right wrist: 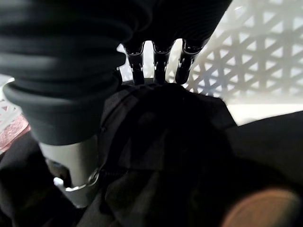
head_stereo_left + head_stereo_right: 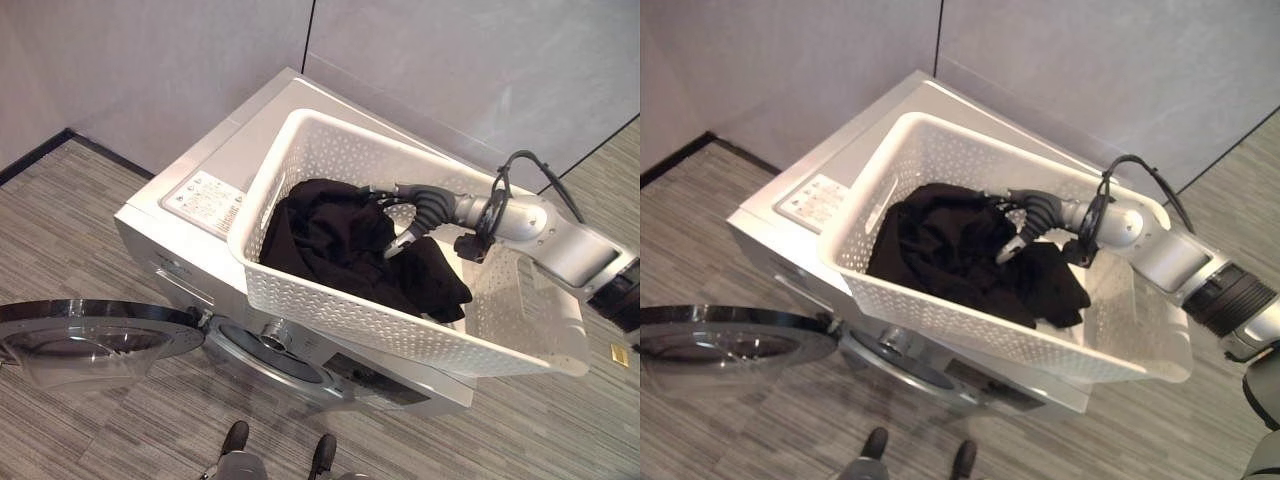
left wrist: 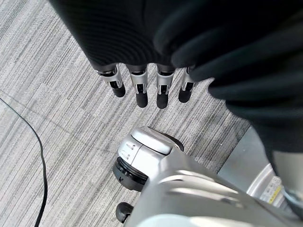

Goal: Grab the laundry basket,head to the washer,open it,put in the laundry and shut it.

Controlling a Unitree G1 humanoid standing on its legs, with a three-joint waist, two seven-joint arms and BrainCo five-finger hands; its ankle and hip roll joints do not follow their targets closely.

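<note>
Standing over grey striped carpet (image 2: 80, 250) with pale wall panels (image 2: 180, 60) on the far side, we logged a white washer (image 2: 190, 190) set cornerwise, its round door (image 2: 90, 335) swung open to the left at floor level. Item: one white perforated laundry basket (image 2: 330, 150) resting on the washer's top, overhanging the near right edge. Contents: one heap of black laundry (image 2: 330, 240) filling the left half of the basket. Our right hand (image 2: 1025, 215) reached in from the right, fingers (image 1: 156, 61) lying on top of the black cloth; they were not gripping it. Our left hand (image 3: 142, 75) hung over the carpet, fingers straight and holding nothing.
</note>
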